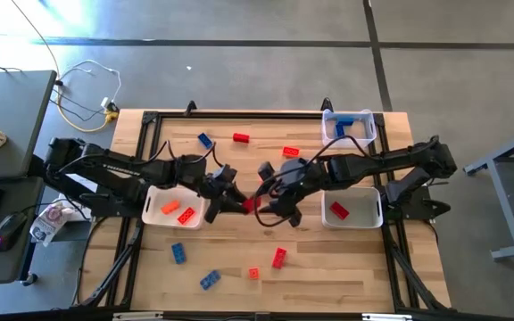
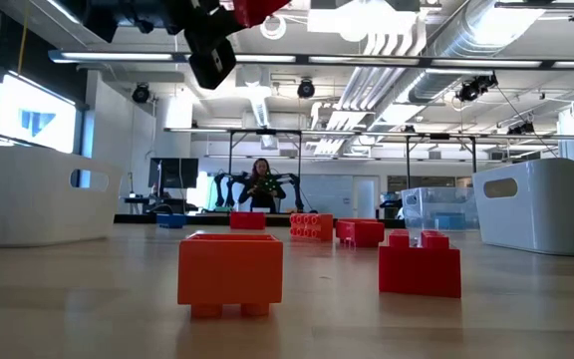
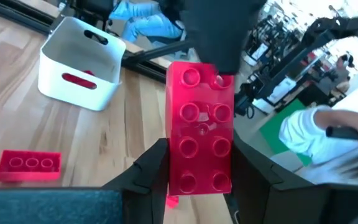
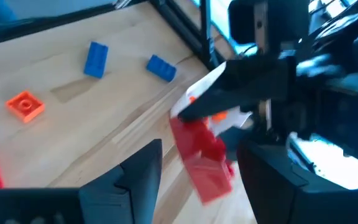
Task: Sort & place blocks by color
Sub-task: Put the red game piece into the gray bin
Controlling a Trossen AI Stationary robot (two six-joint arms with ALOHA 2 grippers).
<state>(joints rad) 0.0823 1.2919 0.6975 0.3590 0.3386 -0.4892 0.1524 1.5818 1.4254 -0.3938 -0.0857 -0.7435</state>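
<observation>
A red studded block (image 3: 199,130) hangs above the table's middle, and my left gripper (image 3: 201,155) is shut on it. It also shows in the high view (image 1: 250,204). My right gripper (image 4: 201,148) reaches in from the table's right. It is open, with a finger on either side of the block's (image 4: 202,163) other end. Whether those fingers touch the block I cannot tell. In the high view my left gripper (image 1: 233,196) and my right gripper (image 1: 269,203) face each other across the block. My left gripper pinches the red block by its two long sides (image 3: 170,171), at the end nearer the wrist. The fingers come about level from the table's left and lie along the block. It sticks out past the fingertips and is lifted clear of the table.
One white tray (image 1: 153,193) holds orange and red blocks, a second (image 1: 378,212) holds a red one, and a third (image 1: 372,126) at the far right holds blue. Loose blocks lie far (image 1: 241,137) and near (image 1: 279,258). A person's sleeve (image 3: 309,127) shows beyond the table.
</observation>
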